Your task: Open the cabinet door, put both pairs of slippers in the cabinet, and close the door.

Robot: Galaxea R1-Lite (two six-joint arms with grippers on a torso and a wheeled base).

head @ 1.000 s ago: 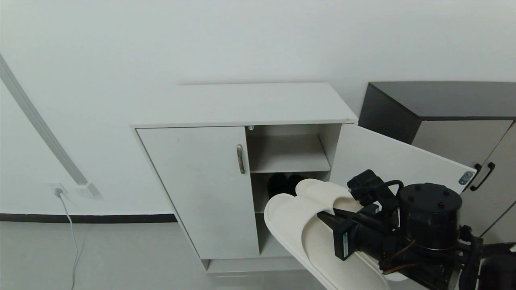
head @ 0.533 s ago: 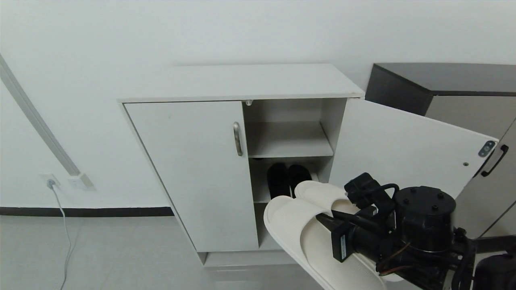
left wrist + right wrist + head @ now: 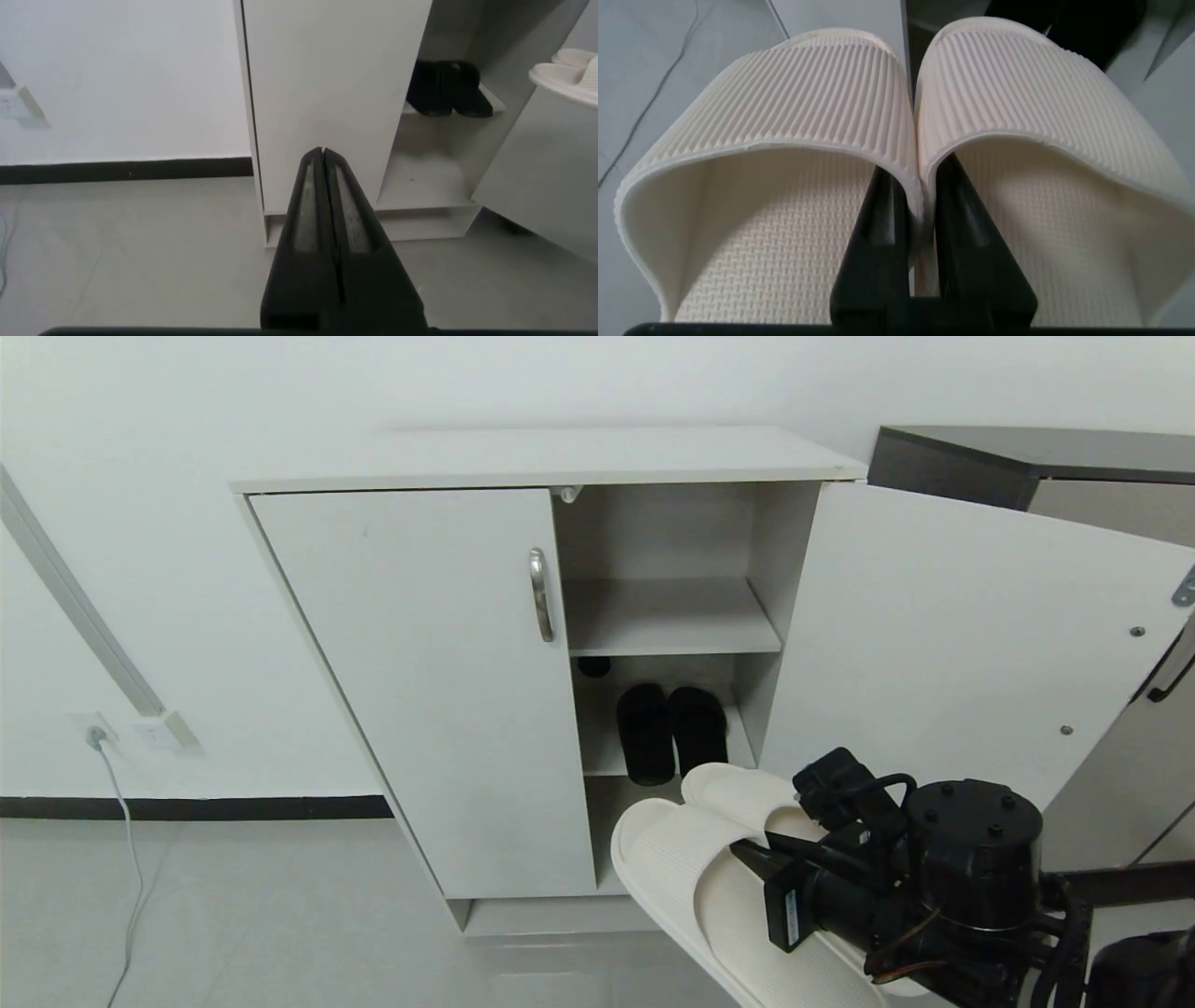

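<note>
1. Head view: the white cabinet [image 3: 560, 453] stands against the wall. Its right door [image 3: 952, 635] is swung open and its left door [image 3: 420, 691] is closed, with the handle [image 3: 539, 595] at its inner edge. The black slippers [image 3: 672, 733] lie side by side on the middle shelf [image 3: 600, 751]. The right gripper [image 3: 752, 847] holds the cream slippers [image 3: 691, 849] in the air, toes toward the opening and just in front of it, low down. A dark cabinet [image 3: 1027, 453] stands beyond the open door.
2. Left wrist view: the left gripper [image 3: 322, 166] has its fingers pressed together with nothing between them. It is above the floor [image 3: 140, 252], facing the closed door [image 3: 327, 84]. The black slippers [image 3: 451, 87] sit on their shelf.
3. Right wrist view: the right gripper [image 3: 920, 224] has its fingers [image 3: 878, 243] clamped on the touching inner sides of the cream slippers [image 3: 785, 121], soles down, the pair side by side.
</note>
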